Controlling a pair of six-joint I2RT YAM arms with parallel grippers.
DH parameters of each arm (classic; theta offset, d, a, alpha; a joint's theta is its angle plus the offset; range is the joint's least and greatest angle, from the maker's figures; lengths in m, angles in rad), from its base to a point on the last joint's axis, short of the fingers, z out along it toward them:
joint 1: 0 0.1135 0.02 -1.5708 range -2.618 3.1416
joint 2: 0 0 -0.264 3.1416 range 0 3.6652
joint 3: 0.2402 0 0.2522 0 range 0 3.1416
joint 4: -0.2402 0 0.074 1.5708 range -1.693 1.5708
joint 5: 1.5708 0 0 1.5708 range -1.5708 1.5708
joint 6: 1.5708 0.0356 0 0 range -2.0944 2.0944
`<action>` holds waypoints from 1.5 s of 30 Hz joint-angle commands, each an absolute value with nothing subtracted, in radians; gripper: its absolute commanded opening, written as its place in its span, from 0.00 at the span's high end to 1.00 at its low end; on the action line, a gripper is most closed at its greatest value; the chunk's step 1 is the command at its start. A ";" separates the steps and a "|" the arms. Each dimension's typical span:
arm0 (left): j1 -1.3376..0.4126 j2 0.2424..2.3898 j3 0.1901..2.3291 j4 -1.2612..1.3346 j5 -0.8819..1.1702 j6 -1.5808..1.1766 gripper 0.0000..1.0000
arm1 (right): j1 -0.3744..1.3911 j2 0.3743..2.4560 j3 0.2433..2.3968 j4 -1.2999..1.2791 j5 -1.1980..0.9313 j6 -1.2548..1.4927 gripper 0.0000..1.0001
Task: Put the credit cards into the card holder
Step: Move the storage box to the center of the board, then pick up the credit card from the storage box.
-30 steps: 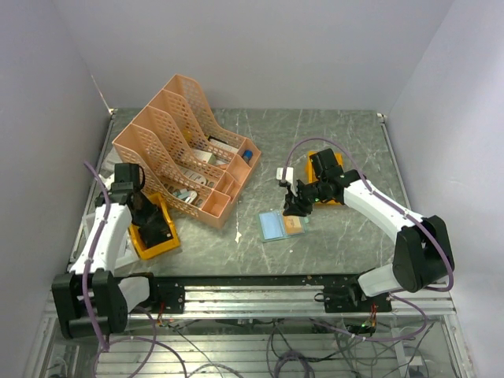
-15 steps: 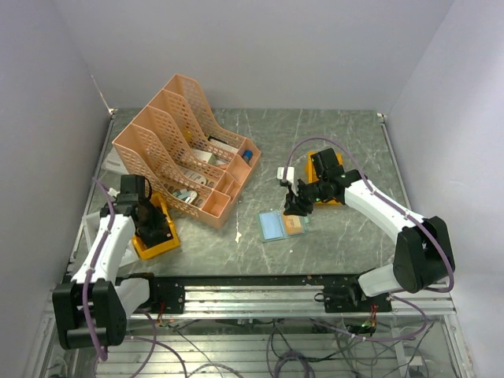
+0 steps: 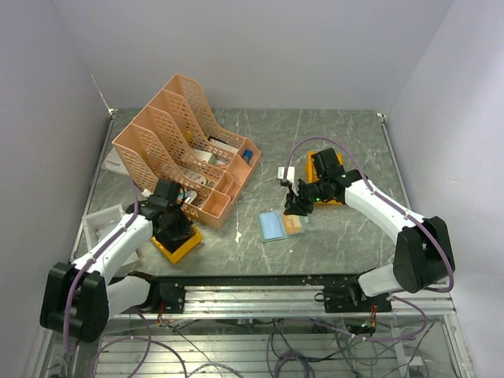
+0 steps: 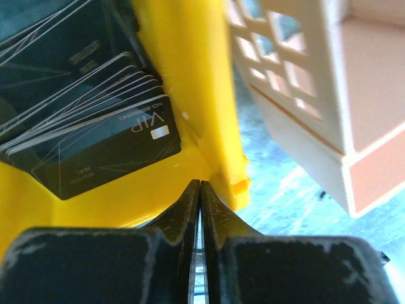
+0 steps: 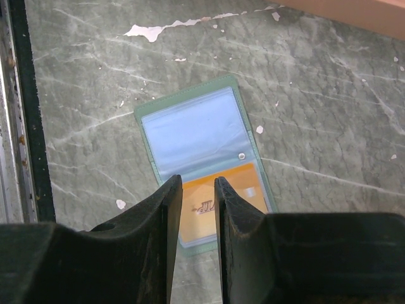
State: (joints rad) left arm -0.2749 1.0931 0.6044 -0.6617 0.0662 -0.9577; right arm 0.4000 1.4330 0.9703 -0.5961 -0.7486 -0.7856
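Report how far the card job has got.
Done: one orange card sits in the open card holder. In hand: the right tool hovers over it, slightly open and empty; the left tool is shut at the yellow bin's wall. Remaining: the stacked dark cards in that bin.

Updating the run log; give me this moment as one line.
left gripper: shut at yellow bin rim | right gripper: slightly open above card holder | card holder: open flat on table, orange card in slot

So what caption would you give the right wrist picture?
Right fingers slightly apart above the open card holder, an orange card lying at its near end.
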 commanded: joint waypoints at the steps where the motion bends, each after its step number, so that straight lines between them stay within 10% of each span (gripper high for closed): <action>1: -0.375 1.138 0.664 -0.559 0.074 -1.045 0.86 | 0.395 1.422 0.968 -0.606 -0.751 -0.798 0.72; 16: -0.487 1.281 0.837 -0.625 -0.031 -0.770 0.81 | 0.377 1.428 0.968 -0.610 -0.749 -0.801 0.72; 29: -0.486 1.299 0.757 -0.618 -0.111 -0.706 0.33 | 0.375 1.430 0.968 -0.614 -0.758 -0.805 0.72; 40: -0.484 1.328 0.683 -0.496 -0.098 -0.696 0.23 | 0.374 1.435 0.967 -0.620 -0.762 -0.812 0.72; 45: -0.485 1.283 0.654 -0.479 -0.014 -0.712 0.34 | 0.374 1.436 0.967 -0.620 -0.763 -0.812 0.72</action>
